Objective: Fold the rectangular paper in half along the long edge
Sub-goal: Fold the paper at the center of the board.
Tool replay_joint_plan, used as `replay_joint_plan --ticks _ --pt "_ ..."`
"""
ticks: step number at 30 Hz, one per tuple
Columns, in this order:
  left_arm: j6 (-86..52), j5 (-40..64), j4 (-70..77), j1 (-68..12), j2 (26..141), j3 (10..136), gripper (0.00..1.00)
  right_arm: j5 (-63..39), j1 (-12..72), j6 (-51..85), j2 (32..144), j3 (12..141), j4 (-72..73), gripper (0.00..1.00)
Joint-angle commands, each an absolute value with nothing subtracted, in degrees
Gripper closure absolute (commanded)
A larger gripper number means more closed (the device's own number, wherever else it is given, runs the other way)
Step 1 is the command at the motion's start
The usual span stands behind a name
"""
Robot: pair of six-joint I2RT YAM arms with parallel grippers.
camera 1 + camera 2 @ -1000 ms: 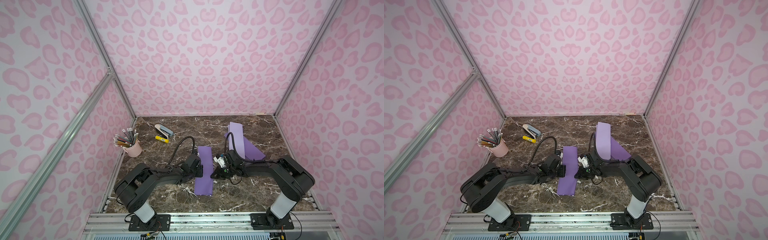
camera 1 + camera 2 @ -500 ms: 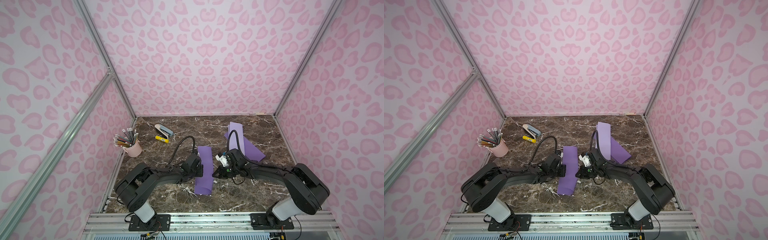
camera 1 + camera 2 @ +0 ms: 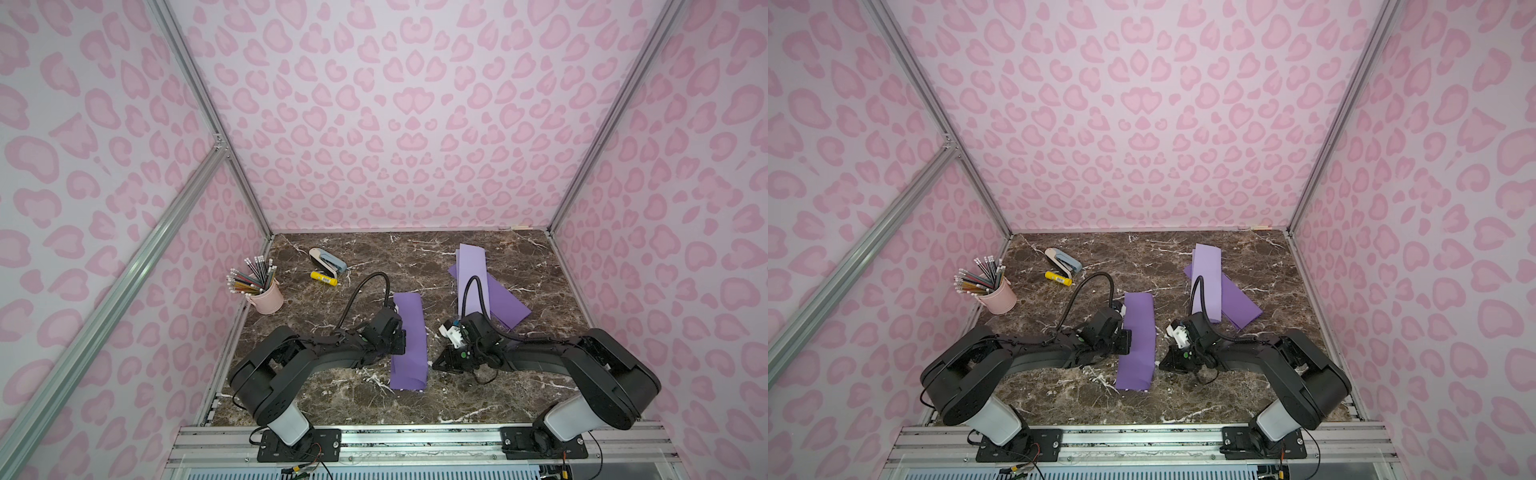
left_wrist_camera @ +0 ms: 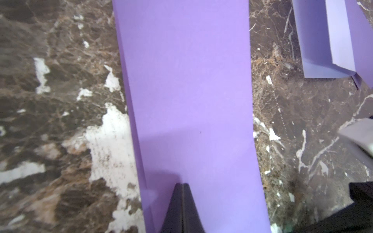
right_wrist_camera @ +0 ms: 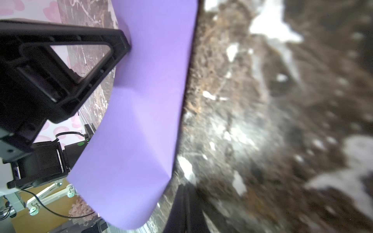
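Top views: folded purple rectangular paper strip [image 3: 409,340] lies mid dark marble counter [image 3: 332,399], btwn both arms. Left pincer [image 3: 400,345] shut, tip on strip's left margin, prob. to pin the fold flat. Right pincer [image 3: 437,365] shut, just beside strip's right edge; contact can't be confirmed. Left wrist view: pincer closed, bearing on strip [image 4: 187,80], layers approx. aligned. Right wrist view: near end of strip [image 5: 141,121] curls off counter, so crease prob. needs pressing.
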State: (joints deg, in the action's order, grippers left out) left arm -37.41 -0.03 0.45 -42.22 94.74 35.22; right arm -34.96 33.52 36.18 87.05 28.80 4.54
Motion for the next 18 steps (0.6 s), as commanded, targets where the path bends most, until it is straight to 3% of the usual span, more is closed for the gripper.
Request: replay_joint_plan --ticks 1,10,18 --pt "-36.79 -1.43 -4.18 -42.19 95.09 35.01 0.96 -31.64 34.02 34.58 84.97 29.81 -2.72 0.95" --pt "-37.0 -0.89 -3.83 -42.19 96.06 35.61 0.96 -31.3 41.76 37.75 89.98 37.95 -0.28 0.95" --pt "-36.65 -1.14 -4.33 -42.19 95.47 35.5 0.96 -30.03 41.89 39.77 89.43 29.38 1.56 0.96"
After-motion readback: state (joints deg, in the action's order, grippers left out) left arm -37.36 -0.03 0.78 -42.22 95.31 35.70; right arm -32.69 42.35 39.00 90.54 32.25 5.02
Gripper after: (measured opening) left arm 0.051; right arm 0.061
